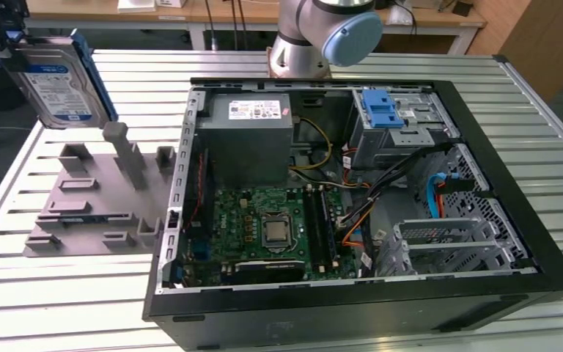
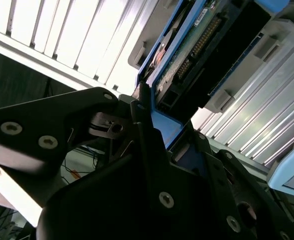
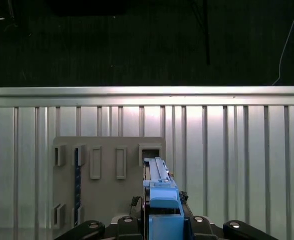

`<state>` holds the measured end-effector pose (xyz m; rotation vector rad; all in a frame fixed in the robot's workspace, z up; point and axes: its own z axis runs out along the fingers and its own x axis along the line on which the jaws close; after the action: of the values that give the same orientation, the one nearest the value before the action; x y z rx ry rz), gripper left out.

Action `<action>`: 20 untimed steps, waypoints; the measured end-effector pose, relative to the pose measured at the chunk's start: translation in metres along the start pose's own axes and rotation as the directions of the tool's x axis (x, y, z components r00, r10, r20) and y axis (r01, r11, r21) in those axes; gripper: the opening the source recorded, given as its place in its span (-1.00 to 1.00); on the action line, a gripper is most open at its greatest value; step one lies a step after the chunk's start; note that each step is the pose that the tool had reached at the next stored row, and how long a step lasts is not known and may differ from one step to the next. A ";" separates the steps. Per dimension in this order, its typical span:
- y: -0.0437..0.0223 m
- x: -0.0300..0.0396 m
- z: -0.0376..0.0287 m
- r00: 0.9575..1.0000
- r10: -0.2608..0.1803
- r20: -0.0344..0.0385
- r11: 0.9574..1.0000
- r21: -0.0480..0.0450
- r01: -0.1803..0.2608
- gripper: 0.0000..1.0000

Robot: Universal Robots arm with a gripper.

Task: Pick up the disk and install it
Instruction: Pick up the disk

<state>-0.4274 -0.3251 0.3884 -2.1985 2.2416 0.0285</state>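
Note:
The disk [image 1: 61, 82], a silver drive with a white-and-blue label in a blue carrier, hangs upright in the air above the grey holder fixture [image 1: 91, 198] at the exterior view's left. My gripper [image 1: 12, 45] is shut on its upper end. In the first wrist view the carrier's blue edge [image 3: 161, 192] sticks out from between the black fingers [image 3: 127, 220], over an empty slot of the fixture [image 3: 106, 200]. The second wrist view shows the disk's circuit-board side [image 2: 197, 42] clamped by a finger [image 2: 142, 120]. The open computer case [image 1: 516, 282] lies to the right.
Inside the case sit a grey power supply [image 1: 247, 139], a green motherboard [image 1: 272, 227] and a silver drive cage with a blue latch [image 1: 391, 110]. The arm's base [image 1: 321, 37] stands behind the case. The slatted table [image 1: 56, 301] ends near the fixture.

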 end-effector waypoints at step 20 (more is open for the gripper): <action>0.0003 -0.0002 -0.0152 1.000 0.000 0.000 1.000 0.000 0.000 -0.27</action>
<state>-0.4275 -0.3252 0.4036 -2.1984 2.2415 0.0283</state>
